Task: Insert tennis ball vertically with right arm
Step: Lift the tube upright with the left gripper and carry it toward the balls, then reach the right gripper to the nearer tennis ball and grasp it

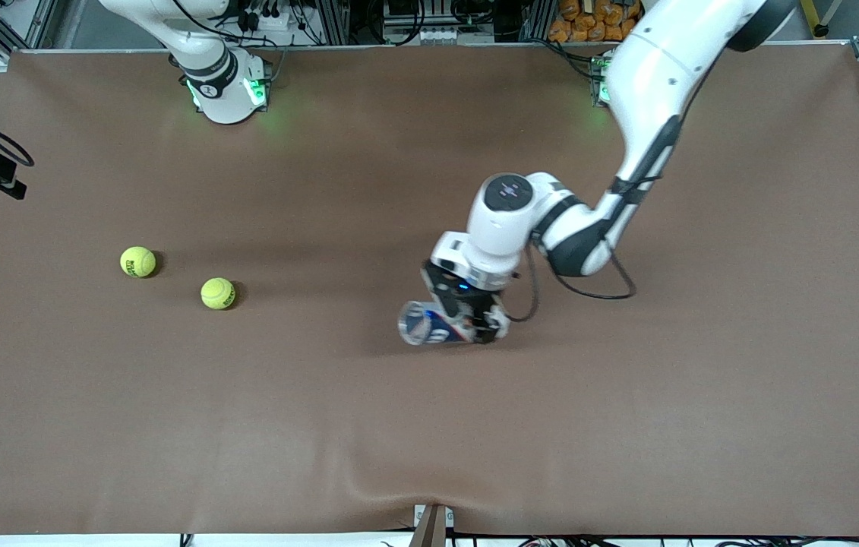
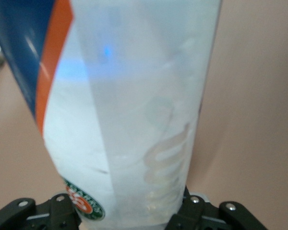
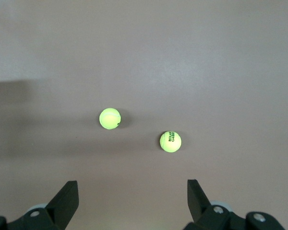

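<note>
Just right of centre in the front view, the left hand (image 1: 467,323) is clenched on a clear tennis-ball can (image 1: 429,325) held on its side above the brown tabletop (image 1: 429,425), its open mouth pointing toward the right arm's end. In the left wrist view the can (image 2: 134,105) fills the frame, with a blue-and-orange label, between the dark fingers (image 2: 194,215). Farther up and toward the left of the front view lie two tennis balls, apart from each other: one (image 1: 218,293) nearer the can, the other (image 1: 138,262) farther up and left. The right hand (image 3: 133,201) hangs released, fingers wide apart, above both balls in its wrist view (image 3: 110,118) (image 3: 170,142).
</note>
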You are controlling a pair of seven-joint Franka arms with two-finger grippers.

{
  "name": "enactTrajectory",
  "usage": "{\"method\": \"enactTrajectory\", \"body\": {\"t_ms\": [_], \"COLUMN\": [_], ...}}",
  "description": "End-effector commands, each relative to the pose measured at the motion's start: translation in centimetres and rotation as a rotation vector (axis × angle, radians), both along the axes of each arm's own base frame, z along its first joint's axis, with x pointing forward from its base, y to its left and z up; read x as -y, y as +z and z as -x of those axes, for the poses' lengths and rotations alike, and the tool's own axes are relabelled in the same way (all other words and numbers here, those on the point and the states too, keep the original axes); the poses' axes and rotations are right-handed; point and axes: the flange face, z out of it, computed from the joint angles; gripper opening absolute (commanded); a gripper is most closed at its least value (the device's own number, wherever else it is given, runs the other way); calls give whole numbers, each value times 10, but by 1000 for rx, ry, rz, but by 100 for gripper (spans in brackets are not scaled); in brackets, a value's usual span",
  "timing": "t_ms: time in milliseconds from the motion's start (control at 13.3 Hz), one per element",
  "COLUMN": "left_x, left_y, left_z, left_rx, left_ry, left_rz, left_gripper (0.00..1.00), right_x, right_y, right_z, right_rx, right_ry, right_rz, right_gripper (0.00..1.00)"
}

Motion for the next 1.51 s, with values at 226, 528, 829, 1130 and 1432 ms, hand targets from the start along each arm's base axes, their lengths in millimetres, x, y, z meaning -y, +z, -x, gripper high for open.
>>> {"method": "enactTrajectory", "body": {"t_ms": [226,528,829,1130,1432], "left_x": [60,59,56,55,54], "left_y": [10,-38,-74,-91,-106], "left_z": [31,41,52,62,68], "left_rx": [36,32,39,128,119], "left_ry": [100,83,48,-31,-39], "left_rz": [443,609,667,631,628], "left_gripper": [68,68,70,70,70], "right_x": [2,2,7,1,11], "right_y": [4,3,-7,-39,-111], "right_z": [-1,-2,-5,-23,-60], "right_rx": [-3,-4,-24,-81,-165], "right_ry": [3,3,-2,13,0], "right_rz": [-13,-13,-13,-13,-20], "right_gripper": [100,100,100,100,100]}}
